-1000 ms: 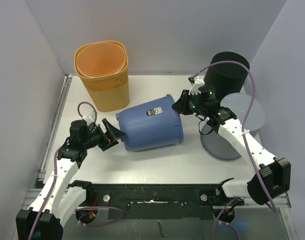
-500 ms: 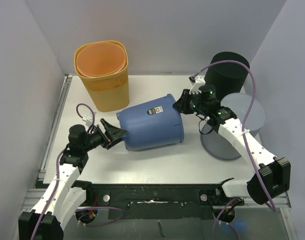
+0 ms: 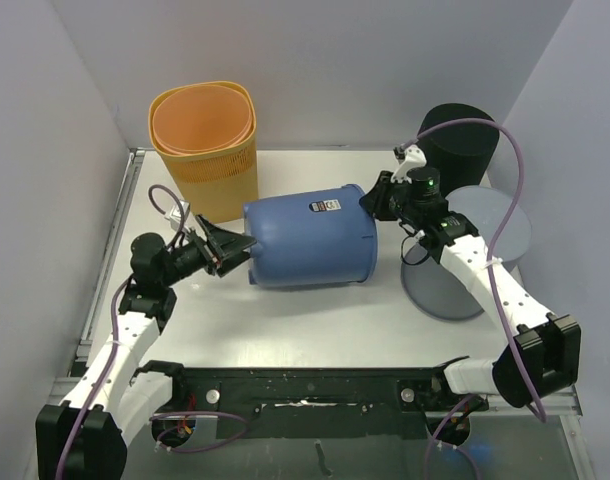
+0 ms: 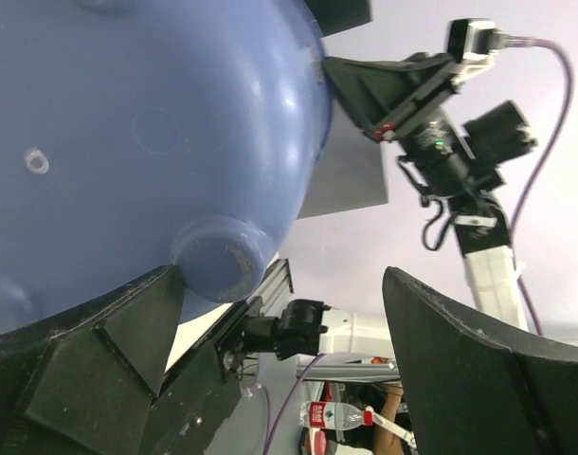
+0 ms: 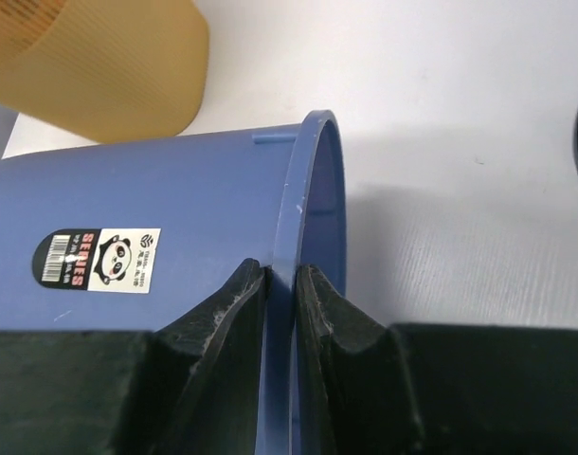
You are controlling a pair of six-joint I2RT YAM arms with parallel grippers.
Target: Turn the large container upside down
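well, the blue container (image 3: 310, 240) lies on its side about the middle of the table (image 3: 315, 325), its open mouth toward the right edge and its rounded base toward the left edge. by my reckoning the flip is roughly half made: the container is off its base but not yet standing on its rim.

the right gripper (image 5: 278, 275) is clamped on that rim at the far side of the mouth, one finger inside the wall and one outside. the left gripper (image 3: 225, 250) sits at the base with its jaws spread wide, holding nothing. one finger looks to be tucked under the base, touching or nearly so.

what is left, i'd say, is to swing the base up and over until the mouth sits flat on the table. the grey tub (image 3: 475, 255) by the right edge stands near the mouth, and the orange basket (image 3: 207, 150) in the far left corner sits close behind the base.
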